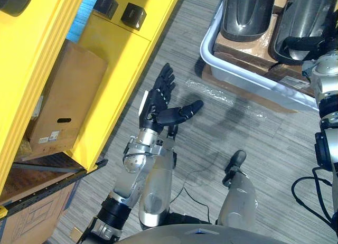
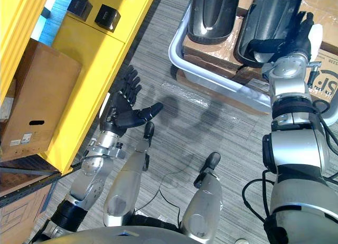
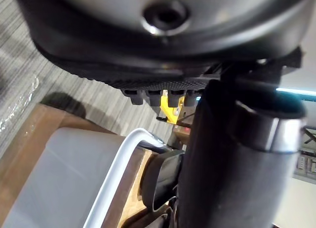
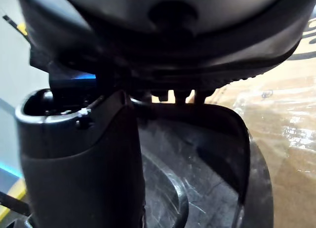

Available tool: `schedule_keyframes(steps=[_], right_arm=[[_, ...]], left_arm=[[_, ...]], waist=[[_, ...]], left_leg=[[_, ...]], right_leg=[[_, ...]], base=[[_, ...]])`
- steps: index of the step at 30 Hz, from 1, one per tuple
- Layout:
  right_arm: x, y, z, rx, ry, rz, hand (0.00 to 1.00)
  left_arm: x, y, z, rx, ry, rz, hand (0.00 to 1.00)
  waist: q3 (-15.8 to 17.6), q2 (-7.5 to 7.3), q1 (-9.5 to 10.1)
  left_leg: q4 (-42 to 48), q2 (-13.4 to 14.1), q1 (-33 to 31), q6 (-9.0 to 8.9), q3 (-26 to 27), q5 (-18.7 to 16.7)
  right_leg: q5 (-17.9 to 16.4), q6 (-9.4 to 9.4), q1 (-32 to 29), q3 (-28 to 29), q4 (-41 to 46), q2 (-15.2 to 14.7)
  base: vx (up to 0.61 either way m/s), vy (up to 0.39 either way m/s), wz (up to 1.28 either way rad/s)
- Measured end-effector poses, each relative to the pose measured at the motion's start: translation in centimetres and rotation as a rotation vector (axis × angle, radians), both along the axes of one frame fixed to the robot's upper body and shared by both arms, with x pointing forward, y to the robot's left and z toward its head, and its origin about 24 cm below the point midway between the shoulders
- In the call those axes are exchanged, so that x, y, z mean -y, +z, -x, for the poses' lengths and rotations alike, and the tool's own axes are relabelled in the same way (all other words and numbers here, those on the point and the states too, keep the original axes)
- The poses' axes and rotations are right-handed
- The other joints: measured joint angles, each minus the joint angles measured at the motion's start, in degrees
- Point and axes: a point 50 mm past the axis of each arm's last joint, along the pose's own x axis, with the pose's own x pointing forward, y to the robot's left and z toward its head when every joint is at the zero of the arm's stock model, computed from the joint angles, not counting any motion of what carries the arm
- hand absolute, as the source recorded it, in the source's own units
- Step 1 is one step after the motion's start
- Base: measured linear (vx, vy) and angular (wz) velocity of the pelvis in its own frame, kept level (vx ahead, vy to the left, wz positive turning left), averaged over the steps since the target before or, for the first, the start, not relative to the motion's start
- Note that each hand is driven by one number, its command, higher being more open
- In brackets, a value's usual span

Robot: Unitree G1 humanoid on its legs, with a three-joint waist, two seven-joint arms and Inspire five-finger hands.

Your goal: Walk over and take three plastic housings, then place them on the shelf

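Note:
Two dark plastic housings stand side by side in a pale grey bin point(image 2: 177, 54) on the floor ahead: one on the left point(image 2: 211, 14), one on the right point(image 2: 266, 17). My right hand point(image 2: 293, 40) lies against the right housing's near end, fingers straight along its side and thumb out. In the right wrist view that housing's point(image 4: 197, 159) dark hollow inside shows just past the fingers. My left hand point(image 1: 158, 104) hangs open over the grey floor beside the yellow shelf point(image 1: 116, 48), and holds nothing.
Two small black boxes point(image 1: 133, 15) sit on the yellow shelf's face. A cardboard box point(image 1: 63, 101) lies under the shelf on the left. Cardboard boxes fill the bin beneath the housings. The bin's rim point(image 3: 118, 164) shows in the left wrist view.

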Motion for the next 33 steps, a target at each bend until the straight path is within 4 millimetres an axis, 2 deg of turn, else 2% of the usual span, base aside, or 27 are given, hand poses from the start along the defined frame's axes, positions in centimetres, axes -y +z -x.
schedule_keyframes(steps=[8,15,19,25,30,33], right_arm=[[1.7,0.3,1.1,-0.096,-0.13,0.037,0.0],[2.9,-0.3,1.9,-0.143,-0.197,-0.034,0.0],[3.6,-1.1,2.7,-0.104,-0.306,-0.143,0.0],[5.3,-1.3,4.4,-0.032,-0.492,-0.243,0.0],[7.5,-0.2,6.7,0.069,-0.621,-0.206,0.0],[7.7,0.7,6.7,0.145,-0.603,-0.139,0.0]], left_arm=[[0.2,-0.6,0.5,-0.03,-0.005,0.011,1.0],[0.1,-0.7,0.4,-0.032,-0.003,0.016,1.0],[-0.1,-0.8,0.5,-0.038,0.004,0.012,1.0],[-1.1,-1.7,0.9,-0.071,0.032,-0.018,1.0],[-2.7,-2.2,1.0,-0.111,0.082,0.022,1.0],[-3.8,-2.3,1.2,-0.103,0.103,0.048,1.0]], waist=[[-0.03,0.3,0.32],[-0.08,0.49,0.14],[-0.35,1.22,-0.03],[-0.31,1.44,-0.67],[-0.35,1.58,-1.49],[-0.33,1.56,-3.02]], left_leg=[[-0.24,0.01,0.08,-0.11,-0.5,0.66],[-0.38,0.09,1.21,-0.12,0.01,0.85],[-1.49,0.14,2.79,-0.08,0.48,1.02],[-3.59,0.05,3.22,-0.05,0.55,2.41],[-3.86,-0.2,4.21,-0.05,1.11,2.84],[-4.45,-0.14,6.24,-0.06,1.29,2.89]], right_leg=[[-0.35,-0.26,0.04,-0.94,1.0,-0.28],[-0.37,-0.27,0.84,-0.61,1.01,-0.31],[-0.43,-0.34,1.64,-0.37,0.98,-0.4],[-0.39,-0.27,1.08,-0.35,1.19,-0.64],[-0.71,-0.11,0.89,0.37,2.54,-1.24],[-1.24,-0.13,2.38,0.45,2.89,-1.31]], base=[[-0.05,-0.034,0.04],[-0.01,-0.04,-0.02],[-0.02,-0.041,-0.03],[-0.04,-0.038,0.01],[-0.02,-0.049,-0.03],[-0.02,-0.052,-0.03]])
